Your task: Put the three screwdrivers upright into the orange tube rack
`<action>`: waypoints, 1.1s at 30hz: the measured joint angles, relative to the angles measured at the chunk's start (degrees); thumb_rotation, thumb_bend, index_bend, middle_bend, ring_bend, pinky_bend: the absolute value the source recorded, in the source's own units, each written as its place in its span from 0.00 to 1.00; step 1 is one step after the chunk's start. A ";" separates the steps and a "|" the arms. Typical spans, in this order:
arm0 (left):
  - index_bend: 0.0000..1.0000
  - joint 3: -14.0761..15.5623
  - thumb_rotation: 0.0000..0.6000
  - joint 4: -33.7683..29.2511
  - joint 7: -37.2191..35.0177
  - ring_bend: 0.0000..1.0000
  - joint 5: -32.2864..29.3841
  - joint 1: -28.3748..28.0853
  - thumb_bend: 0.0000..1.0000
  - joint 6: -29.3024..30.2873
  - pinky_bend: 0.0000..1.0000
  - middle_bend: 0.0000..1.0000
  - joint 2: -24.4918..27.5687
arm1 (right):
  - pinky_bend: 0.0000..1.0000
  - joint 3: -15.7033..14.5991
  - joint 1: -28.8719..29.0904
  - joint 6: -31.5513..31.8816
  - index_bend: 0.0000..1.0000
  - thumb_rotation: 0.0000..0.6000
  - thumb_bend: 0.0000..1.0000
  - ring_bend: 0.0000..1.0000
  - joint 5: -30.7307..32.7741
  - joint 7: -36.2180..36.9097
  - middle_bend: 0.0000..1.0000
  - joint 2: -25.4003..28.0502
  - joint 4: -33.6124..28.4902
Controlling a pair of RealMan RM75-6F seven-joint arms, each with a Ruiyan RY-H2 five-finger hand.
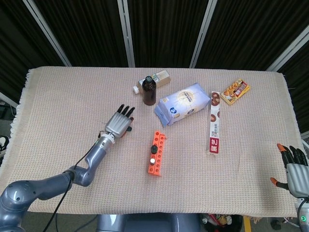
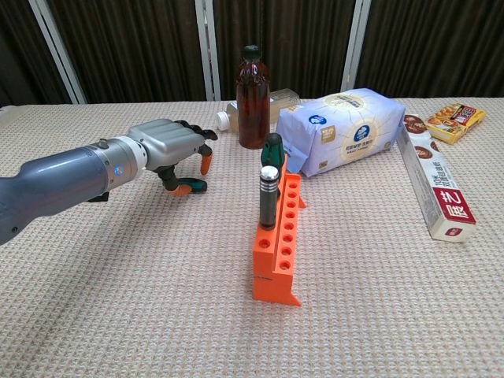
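The orange tube rack (image 1: 155,153) (image 2: 277,244) stands mid-table with two screwdrivers upright in it: a green-black handled one (image 2: 272,151) at the far end and a silver-black one (image 2: 268,197) nearer me. The third screwdriver (image 2: 190,187), with a green handle, lies on the cloth left of the rack. My left hand (image 1: 119,123) (image 2: 169,146) arches over it, only the index finger bent down toward it and the thumb down against the handle. My right hand (image 1: 293,166) hangs at the table's near right edge, fingers apart and holding nothing.
Behind the rack stand a brown bottle (image 2: 253,98) and a blue-white bag (image 2: 346,126); a small bottle (image 1: 157,77) lies behind them. A long red-white box (image 2: 433,185) and a snack pack (image 2: 455,120) lie to the right.
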 measured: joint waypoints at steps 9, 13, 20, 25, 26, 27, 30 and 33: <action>0.39 0.12 1.00 0.00 0.10 0.00 0.08 -0.16 0.35 -0.09 0.00 0.00 -0.07 | 0.06 0.03 -0.03 -0.12 0.05 1.00 0.00 0.00 0.10 0.12 0.10 -0.07 0.18; 0.40 0.20 1.00 0.67 0.40 0.00 -0.35 -0.23 0.35 -0.37 0.00 0.00 -0.64 | 0.06 0.04 -0.10 -0.07 0.05 1.00 0.00 0.00 0.14 0.11 0.10 -0.07 0.20; 0.49 0.59 1.00 1.11 0.85 0.00 -0.39 -0.21 0.35 -0.46 0.01 0.00 -1.13 | 0.06 0.11 -0.17 -0.04 0.05 1.00 0.00 0.00 0.25 0.11 0.10 -0.11 0.24; 0.64 0.54 1.00 1.14 0.40 0.00 0.12 -0.06 0.35 0.28 0.03 0.05 -1.27 | 0.06 0.15 -0.20 0.02 0.05 1.00 0.00 0.00 0.27 0.10 0.10 -0.16 0.30; 0.69 0.52 1.00 1.14 0.23 0.00 0.33 -0.01 0.35 0.53 0.03 0.08 -1.27 | 0.06 0.15 -0.20 0.05 0.05 1.00 0.00 0.00 0.25 0.06 0.10 -0.16 0.26; 0.72 0.45 1.00 1.09 -0.08 0.00 0.57 0.06 0.36 0.85 0.04 0.11 -1.27 | 0.06 0.13 -0.21 0.05 0.05 1.00 0.00 0.00 0.19 0.07 0.10 -0.16 0.23; 0.79 0.09 1.00 0.70 -1.51 0.00 1.34 0.30 0.36 1.88 0.05 0.17 -1.10 | 0.06 0.10 -0.18 0.03 0.05 1.00 0.00 0.00 0.09 0.10 0.10 -0.20 0.23; 0.82 -0.62 1.00 -1.04 -4.42 0.01 2.84 0.85 0.38 3.87 0.05 0.20 -0.20 | 0.06 0.05 -0.09 0.00 0.05 1.00 0.00 0.00 -0.15 0.24 0.10 -0.24 0.24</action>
